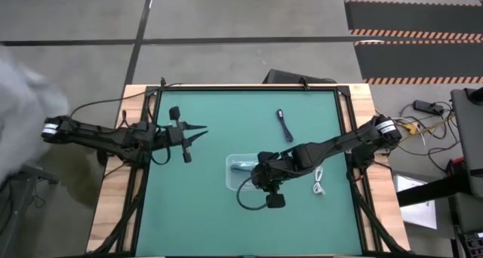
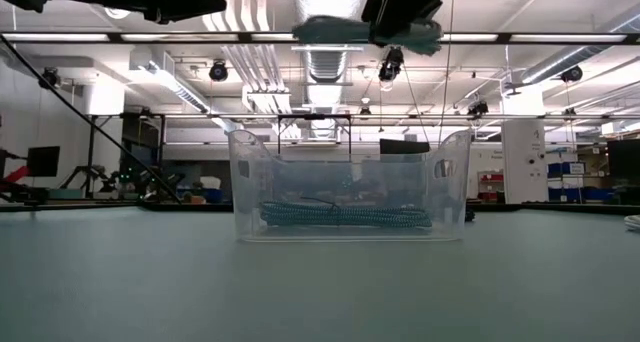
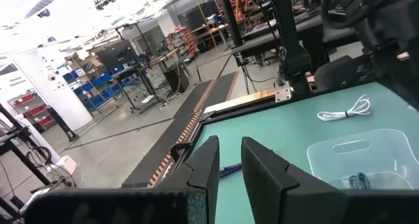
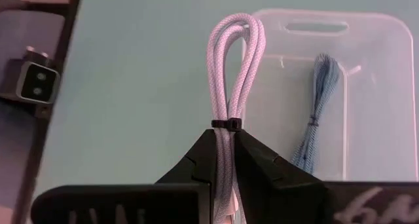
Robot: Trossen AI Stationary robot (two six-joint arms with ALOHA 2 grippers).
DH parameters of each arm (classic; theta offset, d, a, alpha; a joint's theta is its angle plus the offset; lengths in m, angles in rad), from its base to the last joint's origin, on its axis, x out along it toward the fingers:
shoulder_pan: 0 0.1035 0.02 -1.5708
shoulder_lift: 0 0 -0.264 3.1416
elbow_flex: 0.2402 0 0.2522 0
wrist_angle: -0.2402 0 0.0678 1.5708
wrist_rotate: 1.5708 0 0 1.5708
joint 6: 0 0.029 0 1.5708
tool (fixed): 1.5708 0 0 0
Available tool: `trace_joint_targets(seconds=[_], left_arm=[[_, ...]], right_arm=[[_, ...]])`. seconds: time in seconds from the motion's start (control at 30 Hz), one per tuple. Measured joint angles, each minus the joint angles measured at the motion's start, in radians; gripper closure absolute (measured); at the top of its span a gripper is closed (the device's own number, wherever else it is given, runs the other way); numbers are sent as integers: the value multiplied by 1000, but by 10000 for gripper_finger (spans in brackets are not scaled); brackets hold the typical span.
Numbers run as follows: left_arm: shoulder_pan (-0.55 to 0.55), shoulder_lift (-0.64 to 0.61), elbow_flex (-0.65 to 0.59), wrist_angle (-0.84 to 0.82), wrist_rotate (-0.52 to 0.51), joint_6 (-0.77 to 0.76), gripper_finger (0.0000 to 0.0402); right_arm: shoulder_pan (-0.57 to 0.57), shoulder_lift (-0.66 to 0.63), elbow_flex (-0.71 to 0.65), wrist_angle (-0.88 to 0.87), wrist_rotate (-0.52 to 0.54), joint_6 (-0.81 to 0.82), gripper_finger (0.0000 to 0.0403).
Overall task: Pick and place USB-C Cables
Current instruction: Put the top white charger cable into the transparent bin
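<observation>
My right gripper (image 4: pixel 226 142) is shut on a pale lilac braided USB-C cable (image 4: pixel 236 60), a bundle tied with a black zip tie. In the high view this gripper (image 1: pixel 259 173) hangs above the clear tray (image 1: pixel 230 181). In the low view the cable (image 2: pixel 330 29) hangs well above the tray (image 2: pixel 250 182). A blue braided cable (image 4: pixel 316 112) lies on the tray's floor. A white cable (image 1: pixel 319 181) and a dark cable (image 1: pixel 284 126) lie on the green mat. My left gripper (image 1: pixel 202 129) waits at the table's left, its fingers (image 3: pixel 230 160) slightly apart with nothing between them. My right gripper pinches the lilac bundle between its two fingers, just behind the zip tie (image 4: pixel 226 124). The fingers slant down from the table's right and lie along the bundle. The looped end (image 4: pixel 239 24) sticks out ahead of the fingertips. The bundle is lifted clear, above the tray.
Black frame rails (image 1: pixel 151 137) run along the mat's left and right sides. Loose wires and a power strip (image 1: pixel 426 107) lie off the table to the right. Open mat lies between the tray and the left arm.
</observation>
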Motion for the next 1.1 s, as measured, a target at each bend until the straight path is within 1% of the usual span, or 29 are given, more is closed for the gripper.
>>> trace_joint_targets(seconds=[0.33,0.73,0.87,1.1], left_arm=[[0,21,0,8,0,2,352],[0,35,0,25,0,3,352],[0,32,0,26,0,3,352],[0,33,0,25,0,3,352]], right_arm=[[-40,1,0,6,0,-49,374],[-52,29,0,8,2,-81,374],[-53,29,-2,10,37,-64,374],[-56,37,-5,9,45,-63,374]])
